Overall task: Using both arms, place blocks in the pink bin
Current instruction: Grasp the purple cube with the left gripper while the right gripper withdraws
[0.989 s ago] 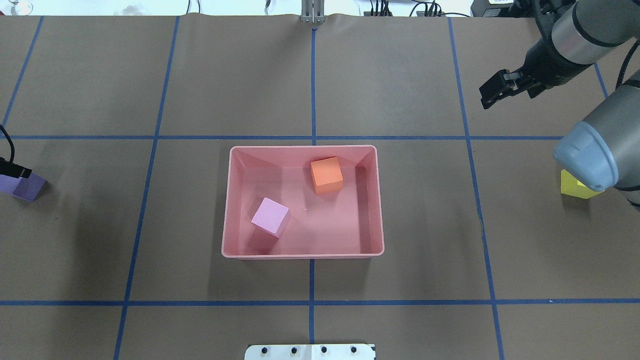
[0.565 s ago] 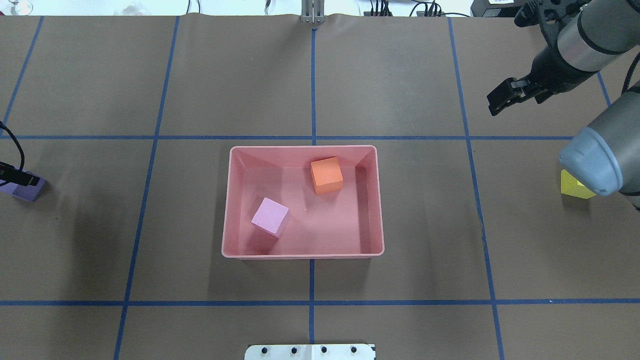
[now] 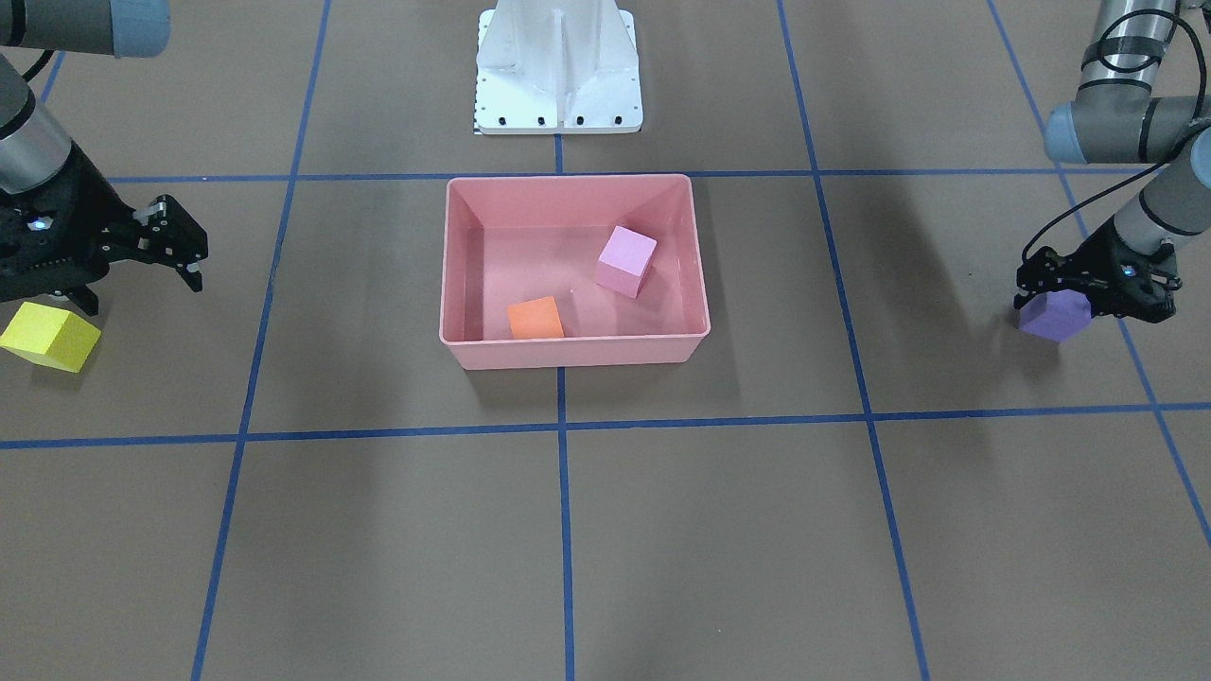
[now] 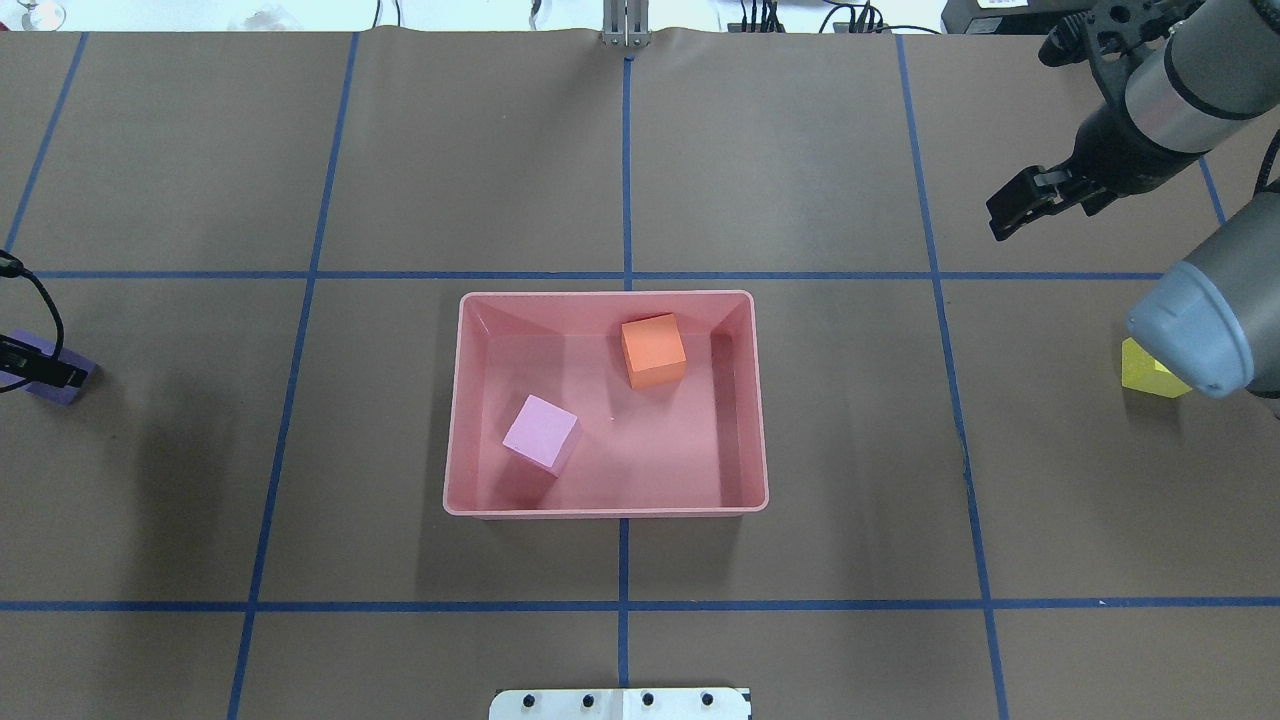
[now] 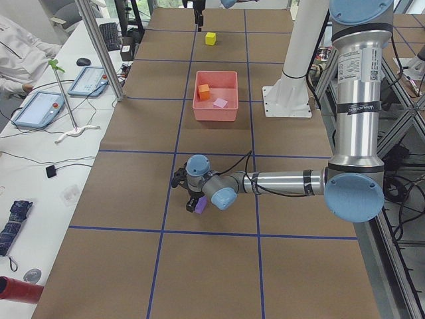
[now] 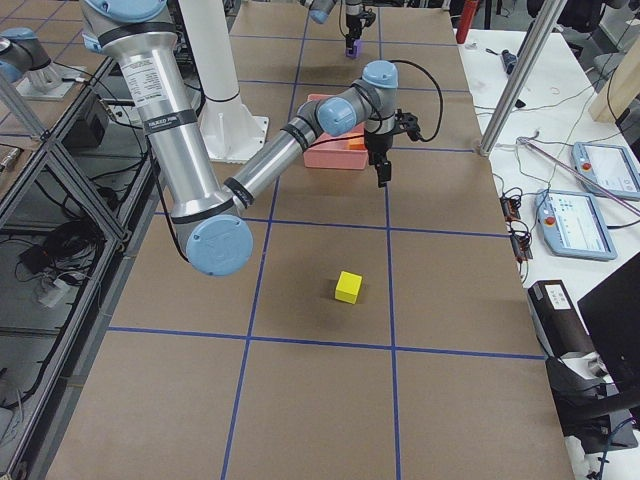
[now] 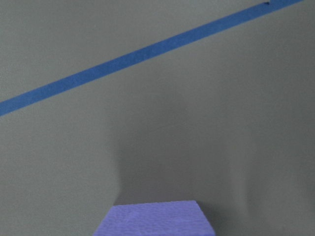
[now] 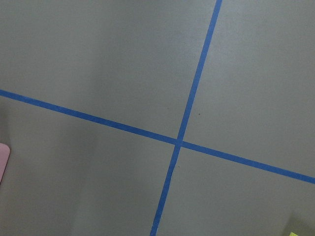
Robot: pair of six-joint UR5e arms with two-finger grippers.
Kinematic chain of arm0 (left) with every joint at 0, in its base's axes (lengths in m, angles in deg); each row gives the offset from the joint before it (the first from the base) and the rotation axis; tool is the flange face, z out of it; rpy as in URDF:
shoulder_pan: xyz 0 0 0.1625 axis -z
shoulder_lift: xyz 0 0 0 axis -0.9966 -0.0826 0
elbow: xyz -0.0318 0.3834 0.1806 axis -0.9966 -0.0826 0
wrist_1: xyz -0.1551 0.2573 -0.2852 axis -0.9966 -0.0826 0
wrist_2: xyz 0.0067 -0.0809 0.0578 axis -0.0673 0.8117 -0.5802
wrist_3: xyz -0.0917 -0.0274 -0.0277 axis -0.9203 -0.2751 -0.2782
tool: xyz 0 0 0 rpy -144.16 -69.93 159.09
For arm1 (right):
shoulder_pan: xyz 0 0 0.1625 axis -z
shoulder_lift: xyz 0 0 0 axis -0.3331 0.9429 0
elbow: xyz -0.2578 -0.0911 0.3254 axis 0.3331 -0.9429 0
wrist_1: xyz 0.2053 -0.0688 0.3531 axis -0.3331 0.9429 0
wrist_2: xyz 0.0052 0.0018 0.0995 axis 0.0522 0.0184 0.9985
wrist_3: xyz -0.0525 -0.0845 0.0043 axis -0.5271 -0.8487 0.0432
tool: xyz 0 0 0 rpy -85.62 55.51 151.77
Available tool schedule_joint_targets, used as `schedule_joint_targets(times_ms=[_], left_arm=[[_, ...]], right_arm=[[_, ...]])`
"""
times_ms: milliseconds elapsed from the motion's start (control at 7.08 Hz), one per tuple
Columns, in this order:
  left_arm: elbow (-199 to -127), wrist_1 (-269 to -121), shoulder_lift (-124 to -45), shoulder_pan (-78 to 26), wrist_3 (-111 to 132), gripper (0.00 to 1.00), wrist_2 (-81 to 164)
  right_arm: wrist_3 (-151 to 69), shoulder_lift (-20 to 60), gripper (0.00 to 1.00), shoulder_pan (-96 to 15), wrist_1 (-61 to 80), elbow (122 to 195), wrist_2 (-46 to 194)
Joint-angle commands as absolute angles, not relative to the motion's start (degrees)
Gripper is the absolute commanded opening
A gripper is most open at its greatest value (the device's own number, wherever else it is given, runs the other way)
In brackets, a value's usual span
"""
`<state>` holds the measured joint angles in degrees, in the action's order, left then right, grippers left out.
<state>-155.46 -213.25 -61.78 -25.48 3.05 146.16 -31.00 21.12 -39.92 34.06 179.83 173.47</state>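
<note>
yellow block (image 4: 1140, 378) half hidden, purple block (image 7: 152, 219) cropped

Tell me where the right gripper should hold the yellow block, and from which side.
Probably best from straight above, closing the right gripper on two opposite side faces of the yellow block. It rests flat on the table, top face up, with nothing touching it, so its upright sides look free.

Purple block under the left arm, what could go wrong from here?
The left tool seems to sit over just the top of the purple block, so it may slip in a lift. The yellow block lies well below the open right tool; a careless descent could knock it away.
</note>
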Motion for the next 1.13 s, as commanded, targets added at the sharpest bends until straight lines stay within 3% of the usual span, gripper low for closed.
schedule_joint_targets(times_ms=[0,283,565,989], left_arm=[[-157.1,-213.2,-62.2,-25.5,2.5,0.29,146.7],[-162.6,-203.2,-66.8,-25.3,2.4,0.23,148.3],[-173.5,-186.6,-73.2,-25.1,-3.9,0.23,148.4],[-184.1,-167.8,-90.0,-32.3,-23.4,0.24,147.7]], right_arm=[[-34.6,21.9,1.0,-42.5,34.1,179.7,174.6],[-42.8,25.2,1.0,-47.3,34.1,178.7,177.9],[-53.3,29.1,1.0,-53.1,34.1,176.3,181.0],[-63.3,35.1,1.0,-58.6,30.7,174.1,182.9]])
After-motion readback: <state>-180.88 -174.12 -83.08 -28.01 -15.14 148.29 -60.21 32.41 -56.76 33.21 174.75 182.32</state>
